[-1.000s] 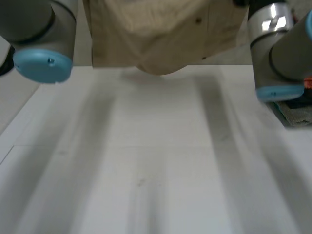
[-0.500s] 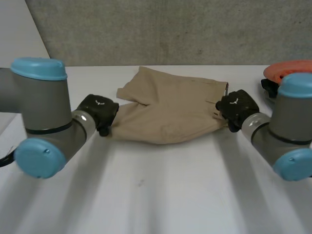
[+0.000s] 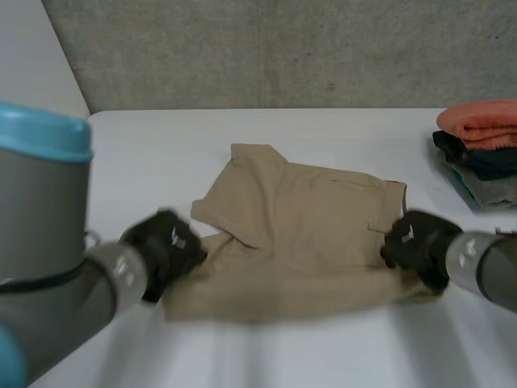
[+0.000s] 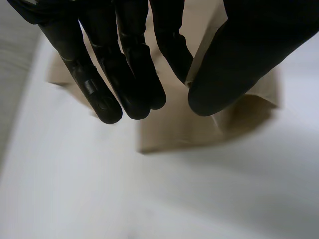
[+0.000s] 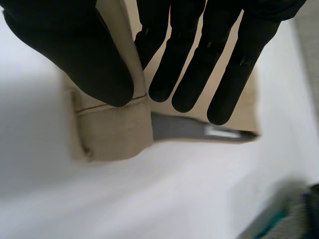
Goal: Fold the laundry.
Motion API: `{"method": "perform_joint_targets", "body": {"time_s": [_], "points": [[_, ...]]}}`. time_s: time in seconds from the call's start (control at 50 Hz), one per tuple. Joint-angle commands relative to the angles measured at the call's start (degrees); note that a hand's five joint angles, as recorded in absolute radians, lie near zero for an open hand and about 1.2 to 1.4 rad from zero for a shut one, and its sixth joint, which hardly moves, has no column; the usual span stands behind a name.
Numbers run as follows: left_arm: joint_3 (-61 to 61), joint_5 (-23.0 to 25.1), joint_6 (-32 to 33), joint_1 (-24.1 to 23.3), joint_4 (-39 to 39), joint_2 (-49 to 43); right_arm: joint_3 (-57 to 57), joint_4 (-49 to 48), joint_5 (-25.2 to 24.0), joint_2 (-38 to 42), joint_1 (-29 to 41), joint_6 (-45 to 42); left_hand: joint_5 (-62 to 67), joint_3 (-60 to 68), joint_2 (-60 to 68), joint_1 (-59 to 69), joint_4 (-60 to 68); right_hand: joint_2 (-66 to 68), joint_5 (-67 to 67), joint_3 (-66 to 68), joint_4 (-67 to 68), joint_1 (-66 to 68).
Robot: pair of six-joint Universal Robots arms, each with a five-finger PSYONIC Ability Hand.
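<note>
A pair of tan shorts (image 3: 307, 234) lies spread across the middle of the white table (image 3: 161, 145), with one part folded over at its far left. My left hand (image 3: 166, 250) is at the shorts' near left edge. In the left wrist view my left hand (image 4: 124, 74) pinches a fold of the shorts (image 4: 209, 129) between thumb and fingers. My right hand (image 3: 416, 242) is at the near right edge, by the waistband. In the right wrist view my right hand (image 5: 189, 64) grips the shorts' (image 5: 114, 129) band between thumb and fingers.
A stack of folded clothes (image 3: 481, 149) with an orange piece on top stands at the table's far right. A grey wall runs behind the table. Bare table lies in front of and behind the shorts.
A second ago the shorts hung high between the arms. Now they are down on the table, and both hands have drawn them toward the near edge.
</note>
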Motion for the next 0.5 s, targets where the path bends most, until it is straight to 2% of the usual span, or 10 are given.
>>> {"method": "perform_joint_targets", "body": {"time_s": [0.02,0.14,0.22,0.36,0.42,0.44,0.48,0.5], "points": [[21.9,-6.2,-5.0,-0.3,14.8,-17.3,-13.3,-13.6,5.7,9.2,3.5,16.1,12.3,11.8,11.4,13.5,11.3,12.7,12.1,12.2,11.5,16.3],[44.0,-8.3,-9.0,-0.3,22.3,-31.8,-23.7,-25.9,13.9,18.4,5.1,21.6,12.3,11.8,11.4,13.5,11.3,12.7,12.1,12.2,11.5,16.3],[57.4,-8.4,-10.3,-1.5,22.9,-40.9,-28.3,-32.6,16.9,23.9,5.8,21.2,12.3,11.8,11.4,13.5,11.3,12.7,12.1,12.2,11.5,16.3],[79.5,-9.5,-6.4,-2.3,23.5,-56.8,-33.4,-45.8,19.5,31.9,6.3,18.4,12.3,11.8,11.4,13.5,11.3,12.7,12.1,12.2,11.5,16.3],[85.1,-10.1,-5.0,-2.3,23.9,-61.1,-34.8,-48.9,19.5,34.7,6.5,17.2,12.3,11.8,11.4,13.5,11.3,12.7,12.1,12.2,11.5,16.3],[87.7,-10.1,-4.8,-2.6,24.5,-62.2,-35.7,-50.7,19.6,36.6,6.8,16.6,12.3,11.8,11.4,13.5,11.3,-12.6,-13.2,-13.2,-13.8,-9.0],[87.7,-9.9,-5.4,-3.0,26.3,-63.2,-36.4,-51.9,19.8,38.1,7.0,16.0,12.3,11.8,11.4,13.5,11.3,-41.5,-42.1,-42.1,-42.7,-37.9],[87.1,-9.6,-6.0,-3.1,27.5,-63.4,-36.9,-52.5,20.1,38.9,7.1,15.9,1.5,1.0,0.6,2.7,0.5,-55.1,-55.8,-55.7,-56.3,-51.5]]}}
